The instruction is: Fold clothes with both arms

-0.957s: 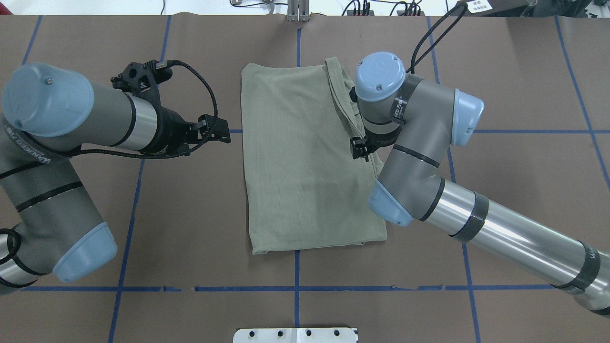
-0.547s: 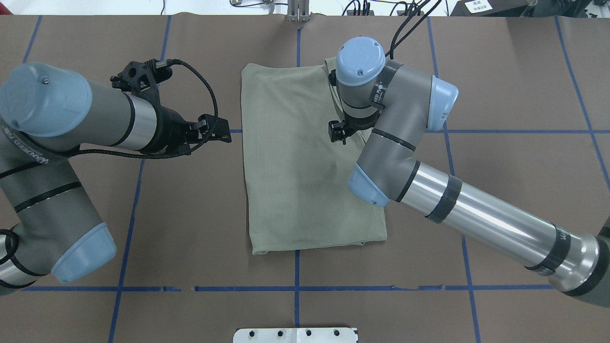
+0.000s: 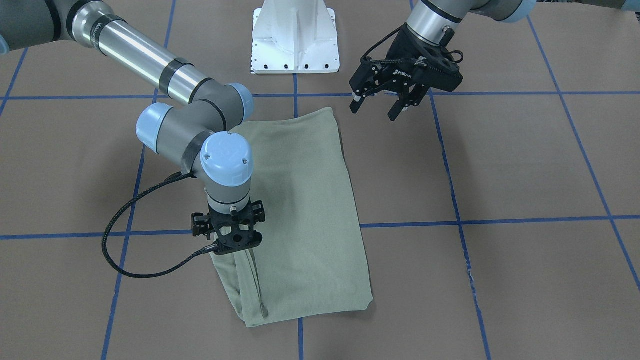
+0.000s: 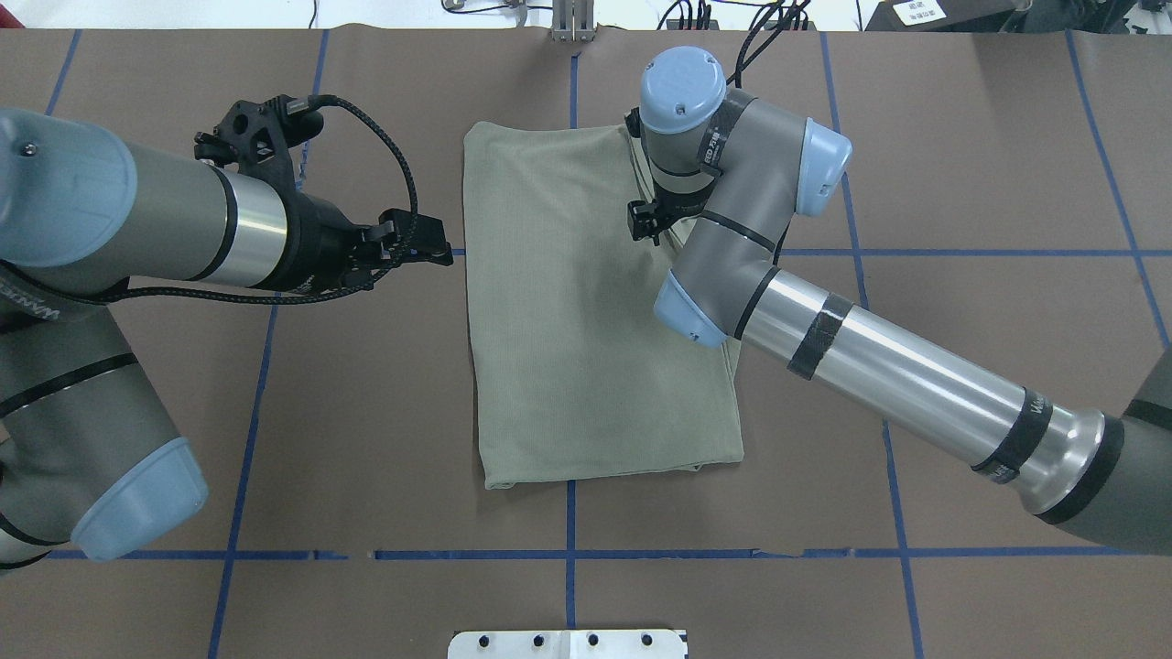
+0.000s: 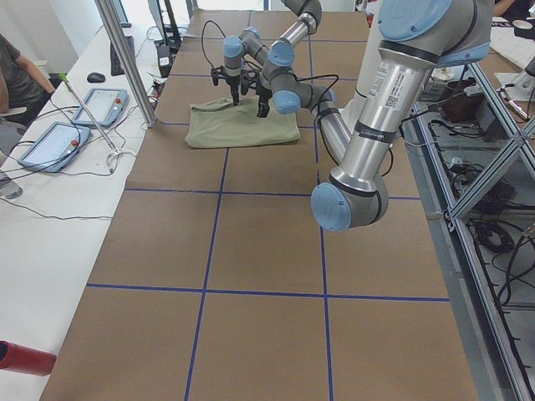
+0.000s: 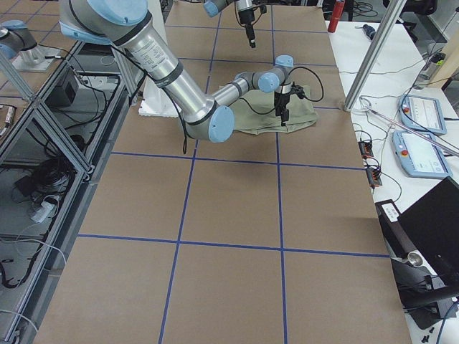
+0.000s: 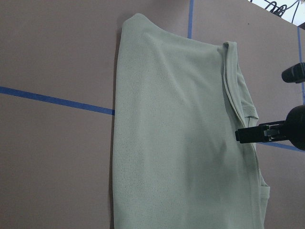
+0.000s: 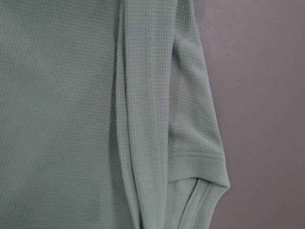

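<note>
The clothes are one pale sage-green shirt [image 4: 568,320], folded into a long rectangle and lying flat mid-table [image 3: 305,200]. A folded-in sleeve runs along its right edge, and the cuff [image 8: 198,162] shows close up in the right wrist view. My right gripper [image 3: 235,245] points straight down over that edge near the far end. Its fingers are open. My left gripper [image 3: 373,112] hovers open and empty just off the shirt's left edge [image 4: 439,252]. The left wrist view looks across the shirt [image 7: 181,143].
The white pedestal [image 3: 295,35] stands at the robot's side of the table. Blue tape lines [image 4: 568,554] cross the brown table cover. In the exterior left view a side bench carries tablets [image 5: 100,104], and a person [image 5: 17,71] sits at its far end.
My right arm has swung inward and toward the far end, carrying its gripper along the shirt's right edge. The left arm has shifted slightly. The shirt lies as before.
</note>
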### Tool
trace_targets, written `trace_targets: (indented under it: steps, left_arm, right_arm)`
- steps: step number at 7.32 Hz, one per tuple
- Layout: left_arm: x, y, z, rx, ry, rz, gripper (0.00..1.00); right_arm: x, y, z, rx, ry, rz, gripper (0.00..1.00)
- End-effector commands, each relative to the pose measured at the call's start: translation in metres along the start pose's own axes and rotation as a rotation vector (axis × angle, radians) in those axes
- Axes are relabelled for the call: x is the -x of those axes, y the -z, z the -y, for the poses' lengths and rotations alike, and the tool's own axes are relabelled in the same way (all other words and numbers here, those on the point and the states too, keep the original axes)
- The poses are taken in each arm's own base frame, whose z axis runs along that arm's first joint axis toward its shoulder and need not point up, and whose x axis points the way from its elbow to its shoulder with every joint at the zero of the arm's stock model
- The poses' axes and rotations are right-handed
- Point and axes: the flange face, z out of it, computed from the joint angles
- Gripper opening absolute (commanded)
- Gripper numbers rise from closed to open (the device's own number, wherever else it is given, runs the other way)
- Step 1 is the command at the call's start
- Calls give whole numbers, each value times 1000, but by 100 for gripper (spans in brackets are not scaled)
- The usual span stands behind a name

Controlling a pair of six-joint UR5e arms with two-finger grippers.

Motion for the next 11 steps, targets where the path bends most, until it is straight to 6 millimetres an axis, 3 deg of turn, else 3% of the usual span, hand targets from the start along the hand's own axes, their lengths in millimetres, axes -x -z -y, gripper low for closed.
trace_targets:
  steps: [1, 4, 7, 9, 11]
  left_arm:
    - [-6, 9, -2, -5, -7, -21, 100]
    - [-5, 9, -2, -3, -6, -18, 100]
    - [-7, 10, -3, -2, -5, -24, 100]
    - [-12, 12, -2, -5, -7, -33, 100]
    - [-10, 12, -3, -2, -9, -30, 100]
  right_arm:
    - [-6, -11, 4, 14, 5, -15, 100]
    - [-13, -17, 8, 13, 18, -16, 100]
    - [-53, -3, 29, -4, 17, -27, 100]
    - [-69, -21, 31, 23, 4, -52, 100]
    - [-65, 5, 46, 7, 0, -16, 100]
